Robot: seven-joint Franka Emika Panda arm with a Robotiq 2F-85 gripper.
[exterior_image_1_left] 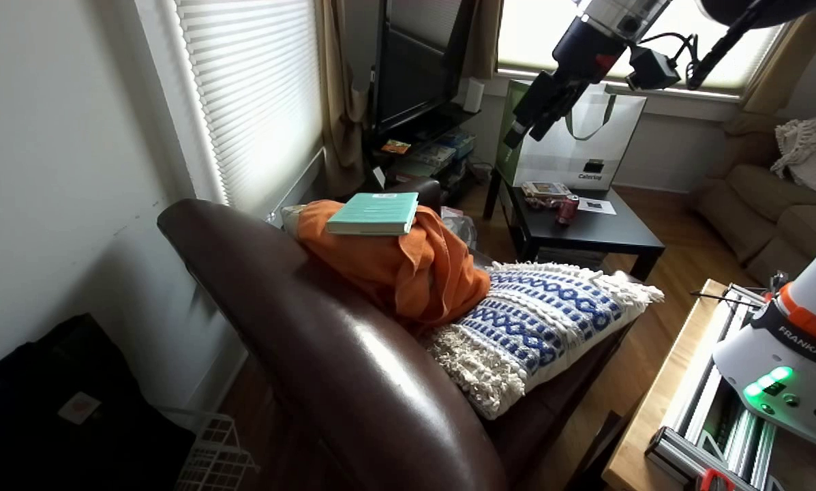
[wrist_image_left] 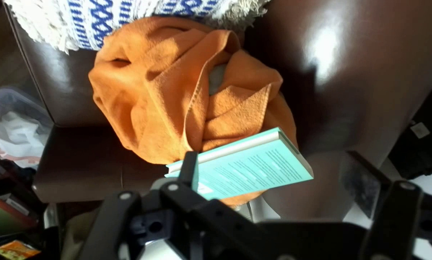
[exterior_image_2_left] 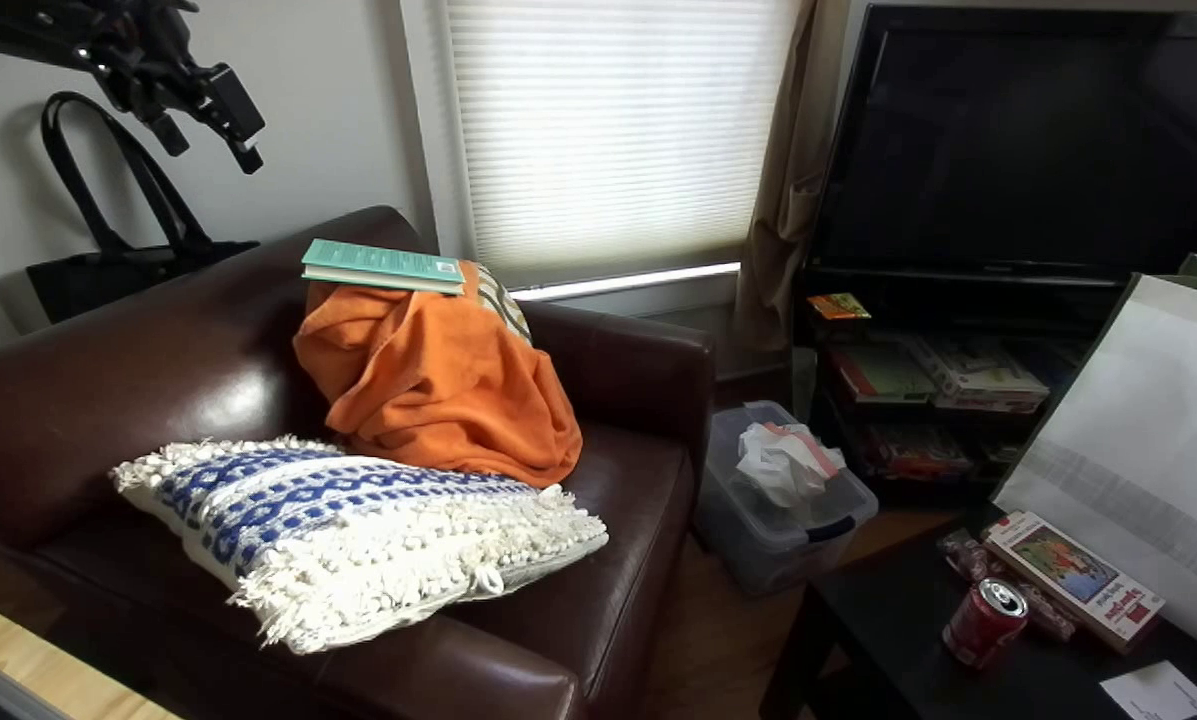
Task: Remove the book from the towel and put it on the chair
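A teal hardcover book (exterior_image_1_left: 373, 214) lies flat on top of a bunched orange towel (exterior_image_1_left: 442, 273). Both also show in an exterior view, the book (exterior_image_2_left: 383, 265) and the towel (exterior_image_2_left: 438, 390). The towel is draped over something mostly hidden on a brown leather chair (exterior_image_1_left: 353, 361). My gripper (exterior_image_1_left: 525, 138) is raised in the air, apart from the book, and holds nothing. In the wrist view my gripper (wrist_image_left: 273, 155) has its fingers wide apart. The book (wrist_image_left: 252, 166) appears beyond them, partly covered by the left finger.
A blue and white fringed pillow (exterior_image_2_left: 358, 540) lies on the chair beside the towel. A black table (exterior_image_1_left: 598, 228) bears a bag (exterior_image_1_left: 578, 150), a red can (exterior_image_1_left: 567, 210) and a boxed item. A plastic bin (exterior_image_2_left: 788, 540) stands beside the chair. A window blind (exterior_image_2_left: 618, 130) is behind.
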